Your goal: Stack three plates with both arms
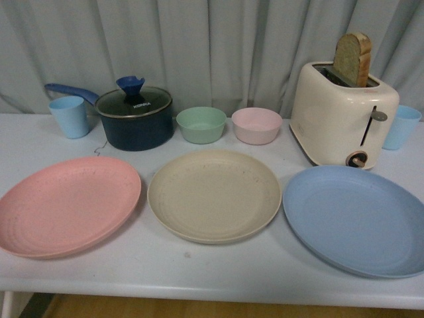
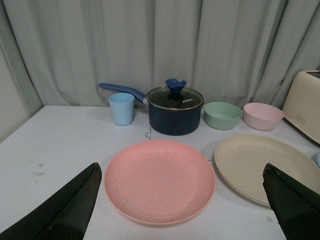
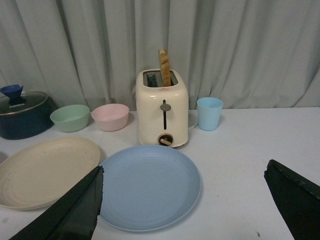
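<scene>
Pink plate (image 2: 160,182), where's that at?

> Flat on the desk (image 2: 60,145), just ahead of the left gripper (image 2: 181,170), framed between its fingers, which are spread wide and holding nothing. Right gripper (image 3: 185,170) is the same deal, splayed and empty, with the blue plate (image 3: 150,185) ahead of it. Beige plate (image 1: 214,195) lies between those two, none stacked. Further out: green bowl (image 1: 201,124), pink bowl (image 1: 256,125), pot (image 1: 136,119), toaster (image 1: 343,116).
</scene>
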`<state>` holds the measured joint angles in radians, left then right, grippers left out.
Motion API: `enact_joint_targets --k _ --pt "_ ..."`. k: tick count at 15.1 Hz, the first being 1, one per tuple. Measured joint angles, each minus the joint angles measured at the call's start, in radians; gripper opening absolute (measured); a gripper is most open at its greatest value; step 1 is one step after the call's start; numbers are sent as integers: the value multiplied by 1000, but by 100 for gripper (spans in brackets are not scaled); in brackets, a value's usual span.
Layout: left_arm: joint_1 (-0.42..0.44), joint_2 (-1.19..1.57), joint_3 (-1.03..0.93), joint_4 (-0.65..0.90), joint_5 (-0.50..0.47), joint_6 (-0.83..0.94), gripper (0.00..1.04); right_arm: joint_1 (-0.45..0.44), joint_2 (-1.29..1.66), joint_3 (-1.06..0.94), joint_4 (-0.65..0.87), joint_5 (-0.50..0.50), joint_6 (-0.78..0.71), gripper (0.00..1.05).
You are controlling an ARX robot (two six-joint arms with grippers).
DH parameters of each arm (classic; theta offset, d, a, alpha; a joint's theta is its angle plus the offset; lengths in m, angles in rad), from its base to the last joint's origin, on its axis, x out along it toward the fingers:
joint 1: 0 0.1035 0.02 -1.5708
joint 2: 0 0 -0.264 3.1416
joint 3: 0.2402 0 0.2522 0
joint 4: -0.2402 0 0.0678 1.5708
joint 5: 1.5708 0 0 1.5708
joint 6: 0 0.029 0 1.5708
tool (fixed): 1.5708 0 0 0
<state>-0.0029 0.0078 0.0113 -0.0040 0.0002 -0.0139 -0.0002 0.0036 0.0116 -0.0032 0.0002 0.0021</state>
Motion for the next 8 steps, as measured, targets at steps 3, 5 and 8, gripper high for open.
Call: enact_joint_targets --k 3,5,8 --pt "0 0 0 0 0 0 98 0 0 0 0 0 0 98" --pt "0 0 0 0 0 0 98 0 0 0 0 0 0 98" --pt "0 0 0 0 0 0 98 0 0 0 0 0 0 98"
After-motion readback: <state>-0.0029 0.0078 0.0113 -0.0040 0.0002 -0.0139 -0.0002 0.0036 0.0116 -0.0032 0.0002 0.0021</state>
